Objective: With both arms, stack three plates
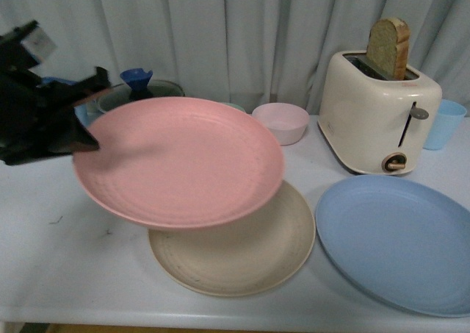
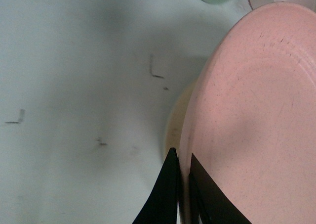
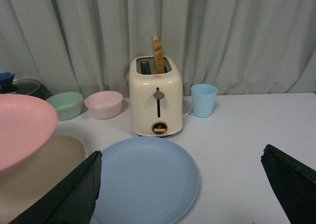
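The pink plate (image 1: 180, 160) hangs tilted above the table, partly over the beige plate (image 1: 242, 256) that lies flat beneath it. My left gripper (image 1: 84, 120) is shut on the pink plate's left rim; in the left wrist view its black fingers (image 2: 165, 194) pinch the pink plate (image 2: 252, 125) edge, with a sliver of the beige plate (image 2: 174, 122) below. The blue plate (image 1: 396, 241) lies flat at the right front. In the right wrist view my right gripper (image 3: 180, 177) stands open above the table, the blue plate (image 3: 145, 177) beneath it and mostly toward one finger.
A cream toaster (image 1: 378, 112) with a slice of bread stands at the back right, a light blue cup (image 1: 444, 123) beside it. A small pink bowl (image 1: 281, 121) and a green bowl (image 3: 65, 105) sit behind the plates. A lidded pot (image 1: 139, 89) is at the back left.
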`<act>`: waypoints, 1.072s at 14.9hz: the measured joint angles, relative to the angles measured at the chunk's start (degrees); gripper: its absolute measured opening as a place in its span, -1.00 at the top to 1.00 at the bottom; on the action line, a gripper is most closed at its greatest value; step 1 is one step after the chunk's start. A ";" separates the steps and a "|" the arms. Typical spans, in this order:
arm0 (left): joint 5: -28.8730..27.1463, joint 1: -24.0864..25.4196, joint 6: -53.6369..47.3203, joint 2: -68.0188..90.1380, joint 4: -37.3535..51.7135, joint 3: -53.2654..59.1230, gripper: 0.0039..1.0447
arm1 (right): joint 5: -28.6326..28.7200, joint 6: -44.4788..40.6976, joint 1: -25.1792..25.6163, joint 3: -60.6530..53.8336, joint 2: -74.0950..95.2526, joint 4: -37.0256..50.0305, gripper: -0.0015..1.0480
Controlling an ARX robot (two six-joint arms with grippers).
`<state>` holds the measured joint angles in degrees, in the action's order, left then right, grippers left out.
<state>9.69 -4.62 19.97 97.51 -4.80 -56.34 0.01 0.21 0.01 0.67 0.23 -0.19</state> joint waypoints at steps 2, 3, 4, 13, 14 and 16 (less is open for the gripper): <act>-1.88 -6.14 2.21 3.15 2.86 0.52 0.96 | 0.00 0.00 0.00 0.00 0.00 0.00 -0.87; -2.29 -7.43 2.84 4.92 3.19 0.50 0.96 | 0.02 0.00 0.00 0.00 0.00 -0.02 -0.87; -2.93 -8.11 3.61 7.08 3.69 0.48 0.96 | 0.02 0.00 0.00 0.00 0.00 0.00 -0.87; -5.42 -10.36 -0.63 9.29 12.00 1.95 0.07 | 0.00 0.00 0.00 0.00 0.00 -0.02 -0.87; -6.58 -10.56 -3.45 4.13 16.04 5.38 -0.18 | 0.00 0.00 0.00 0.00 0.00 0.00 -0.87; -7.65 -10.38 -13.33 -11.69 31.23 15.72 -0.66 | 0.00 0.00 0.00 0.00 0.00 -0.02 -0.87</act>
<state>2.04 -15.00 6.63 85.82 26.44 -40.62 0.01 0.21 0.01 0.67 0.23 -0.21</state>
